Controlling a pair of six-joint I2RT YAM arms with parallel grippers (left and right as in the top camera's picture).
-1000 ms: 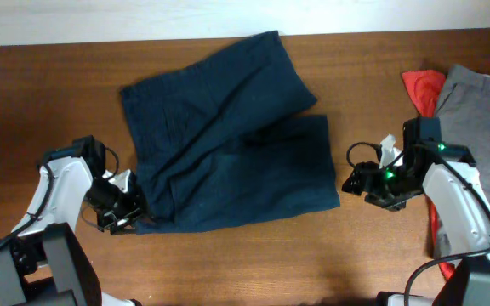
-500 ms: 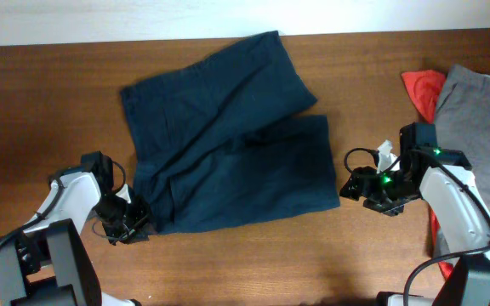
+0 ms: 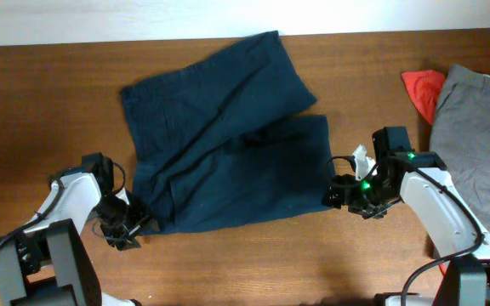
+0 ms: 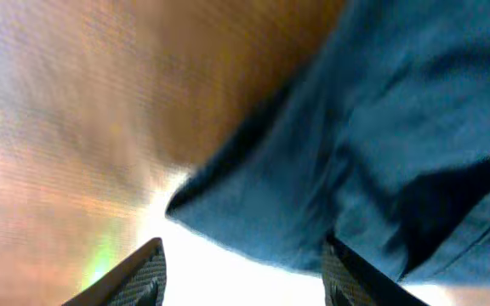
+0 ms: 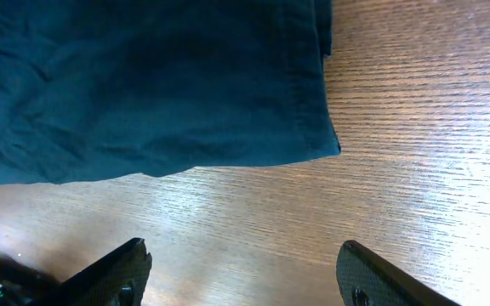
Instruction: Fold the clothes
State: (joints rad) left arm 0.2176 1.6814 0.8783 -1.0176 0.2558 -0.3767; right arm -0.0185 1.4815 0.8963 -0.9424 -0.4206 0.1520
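Note:
The clothes, a pair of dark navy shorts (image 3: pixel 228 144), lie spread and creased on the wooden table, one leg lapped over the other. My left gripper (image 3: pixel 132 228) sits low at the shorts' near-left corner. In the left wrist view its fingers (image 4: pixel 147 274) stand apart and the hem of the shorts (image 4: pixel 262 229) reaches just in front of the tips, touching the right one. My right gripper (image 3: pixel 339 192) is at the shorts' near-right corner. In the right wrist view it (image 5: pixel 241 274) is open over bare wood, a short way from the corner of the shorts (image 5: pixel 313 140).
A grey garment (image 3: pixel 483 127) lies at the right edge of the table, with a red cloth (image 3: pixel 422 87) sticking out from under it. The table's far edge (image 3: pixel 356 34) meets a white surface at the top.
The right arm has moved left, up to the shorts' right corner. The left gripper slid slightly toward the near edge and opened wider at the left corner.

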